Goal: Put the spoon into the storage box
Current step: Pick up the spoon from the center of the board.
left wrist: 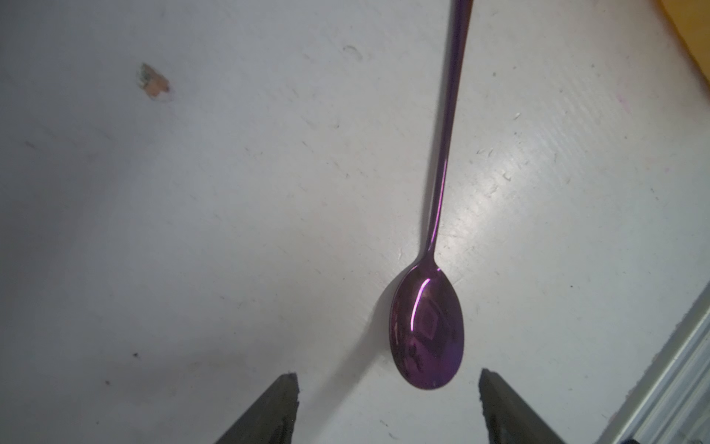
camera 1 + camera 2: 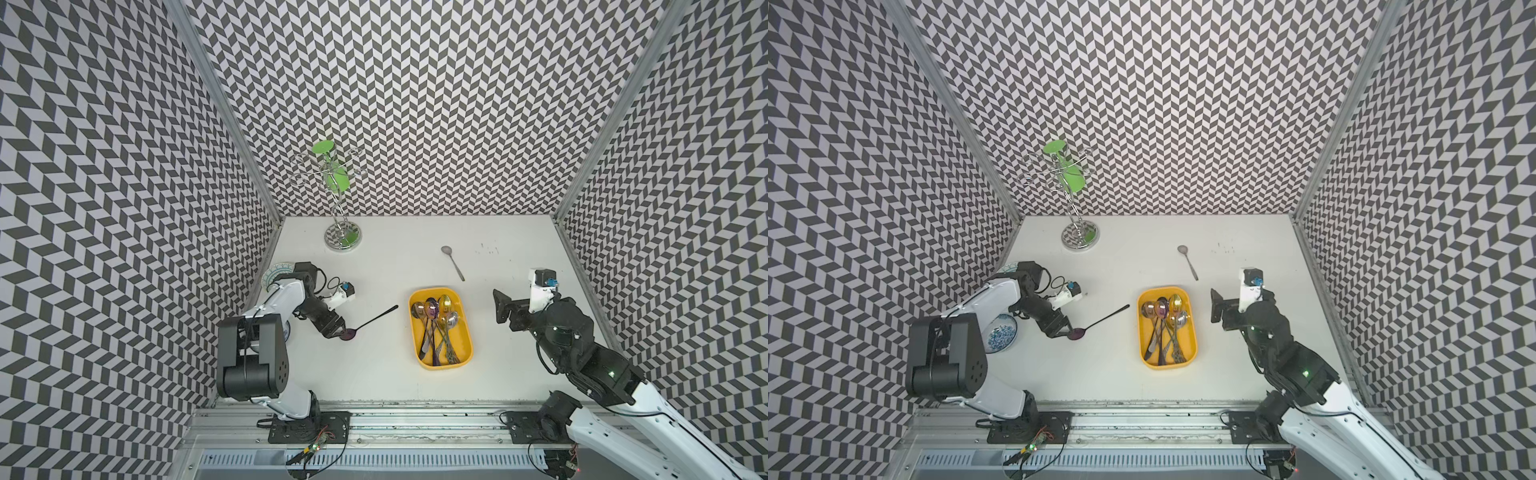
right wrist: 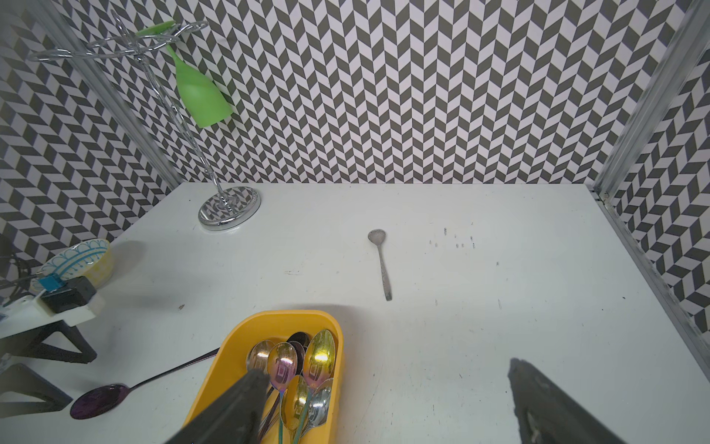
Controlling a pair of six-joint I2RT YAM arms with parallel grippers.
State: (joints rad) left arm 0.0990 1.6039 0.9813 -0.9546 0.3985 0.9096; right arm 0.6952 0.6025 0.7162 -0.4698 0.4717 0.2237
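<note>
Left gripper [image 2: 338, 330] sets its jaws wide around the bowl tip of a purple spoon [image 2: 371, 319], which lies on the white desk [image 2: 374, 374] left of the spoon-filled yellow storage box [image 2: 466, 338]. The right gripper [image 2: 502, 308] hovers right of the box, jaws wide and empty.

Storage box [image 2: 412, 336]: one. Spoons: two loose on the table [image 2: 374, 374], purple spoon [image 2: 351, 333] at nine o'clock of the box, silver spoon [image 2: 446, 250] at twelve; heaped spoons [image 2: 436, 328] inside, apparently six, overlapping. Patterned bowls [image 2: 1003, 334]: two. Wire stand [image 2: 342, 239]: one. Green glass [image 2: 336, 176]: one.
</note>
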